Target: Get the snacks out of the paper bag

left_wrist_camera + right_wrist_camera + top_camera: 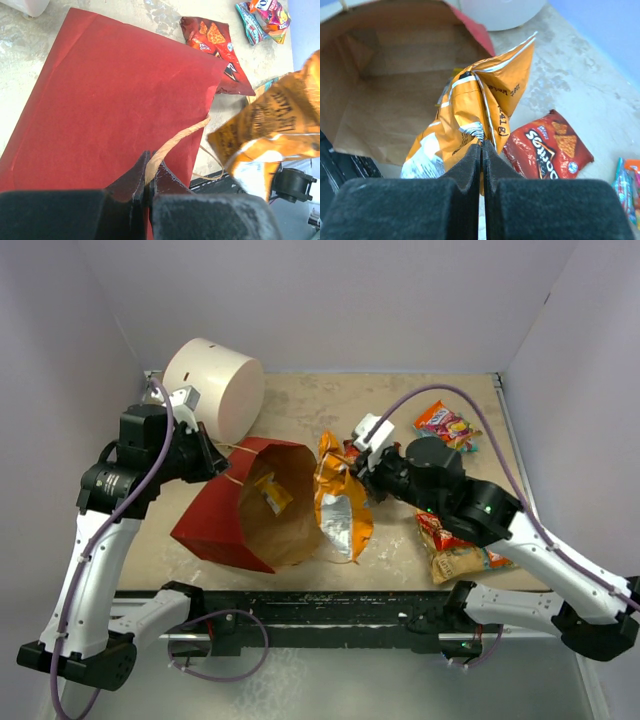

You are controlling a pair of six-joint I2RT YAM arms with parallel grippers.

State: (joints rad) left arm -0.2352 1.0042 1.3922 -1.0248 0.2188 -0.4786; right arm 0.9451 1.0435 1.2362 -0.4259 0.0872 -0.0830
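right gripper [481, 146] is clamping orange packet [485, 100] just outside paper bag [380, 105]; left gripper [148, 174] is pinching its string handle [176, 141].

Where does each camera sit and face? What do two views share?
Top external: above, behind the bases, looking down at the table; left arm, right arm show.
Left wrist: on the left arm, faces the paper bag, red outside; left gripper shut on the string handle.
Right wrist: on the right arm, faces the bag's brown inside; right gripper shut on the orange packet.
Wrist views share the orange packet and Doritos packet.
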